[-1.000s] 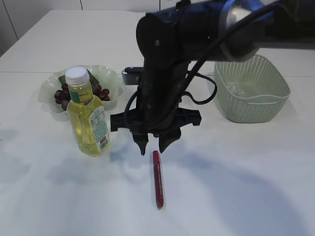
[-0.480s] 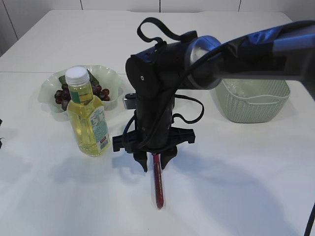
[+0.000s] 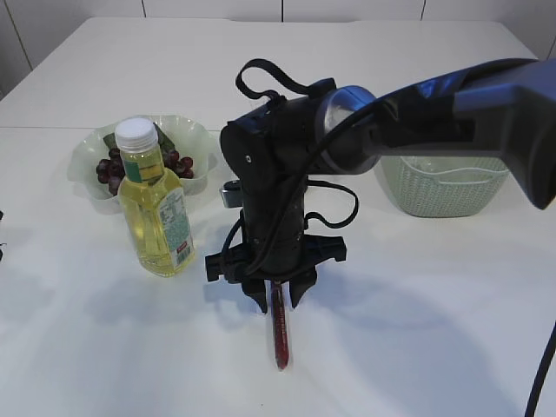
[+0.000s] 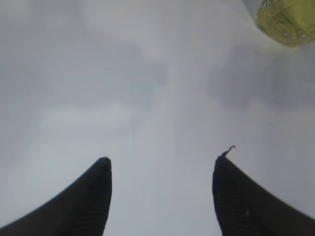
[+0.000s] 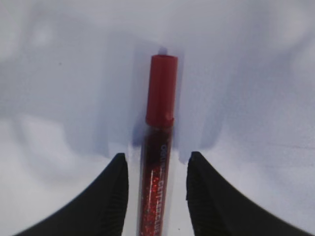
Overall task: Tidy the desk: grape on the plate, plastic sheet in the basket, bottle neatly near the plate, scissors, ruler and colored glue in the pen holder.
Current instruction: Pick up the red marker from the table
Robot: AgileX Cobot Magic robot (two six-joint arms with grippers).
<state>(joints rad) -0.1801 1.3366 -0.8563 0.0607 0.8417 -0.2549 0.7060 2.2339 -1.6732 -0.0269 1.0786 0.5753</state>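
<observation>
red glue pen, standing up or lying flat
Lying flat: the red glue pen rests lengthwise on the white table, cap on, between the right pincer's open jaws.

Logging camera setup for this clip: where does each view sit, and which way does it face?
Exterior: at a slant from above the table's near side, showing the bottle, grape plate, basket and right arm.
Left wrist: down between the open left tool at bare table; bottle base in the corner.
Right wrist: down on the red glitter glue between the right tool fingers.
Shared: glue with the exterior.
</observation>
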